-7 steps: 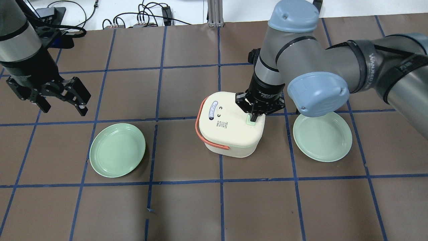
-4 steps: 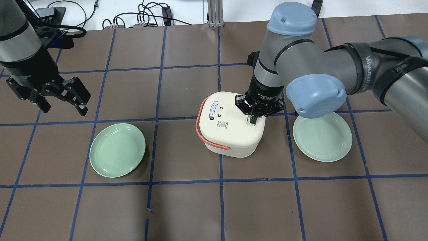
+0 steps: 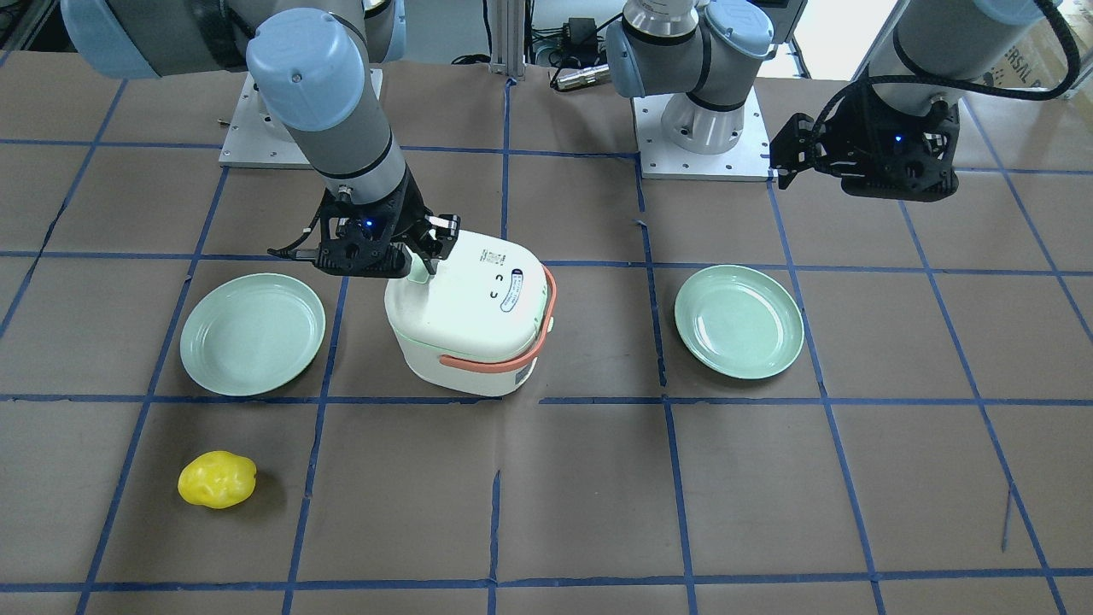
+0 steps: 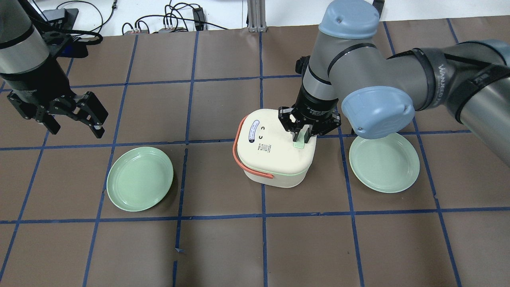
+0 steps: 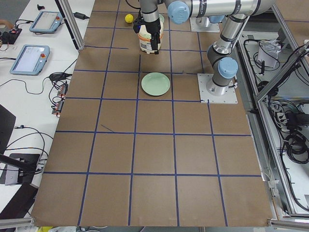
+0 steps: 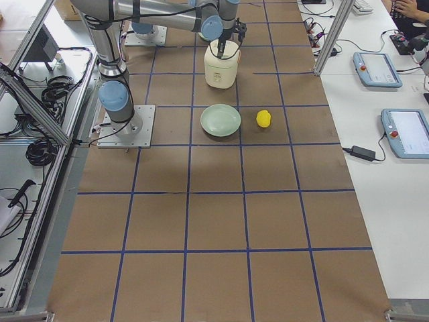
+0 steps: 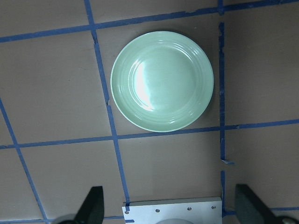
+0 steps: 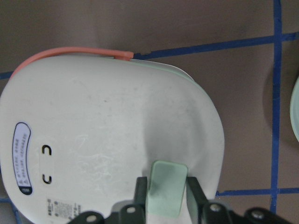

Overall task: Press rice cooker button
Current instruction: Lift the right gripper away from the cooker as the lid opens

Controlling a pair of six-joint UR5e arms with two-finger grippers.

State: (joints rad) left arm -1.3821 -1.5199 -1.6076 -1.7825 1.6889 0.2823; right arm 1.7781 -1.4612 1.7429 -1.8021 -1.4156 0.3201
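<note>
The cream rice cooker (image 4: 271, 155) with an orange handle stands mid-table; it also shows in the front view (image 3: 470, 316) and the right wrist view (image 8: 103, 140). Its pale green button (image 8: 166, 186) sits at the lid's edge nearest the right arm (image 4: 299, 144). My right gripper (image 4: 303, 136) points down onto that edge. Its jaws are narrowly apart, one finger on each side of the button (image 8: 166, 181). A thin green seam shows under the lid. My left gripper (image 4: 75, 126) hangs open and empty, far to the left above the table.
One green plate (image 4: 139, 178) lies left of the cooker, below the left gripper (image 7: 162, 80). Another green plate (image 4: 384, 162) lies right of the cooker, under the right arm's elbow. A yellow lemon-like object (image 3: 217, 479) lies near the operators' edge.
The right gripper's tips were together, down on the button; now they have lifted slightly and stand apart beside it. A green seam has appeared under the lid. The left arm has not moved.
</note>
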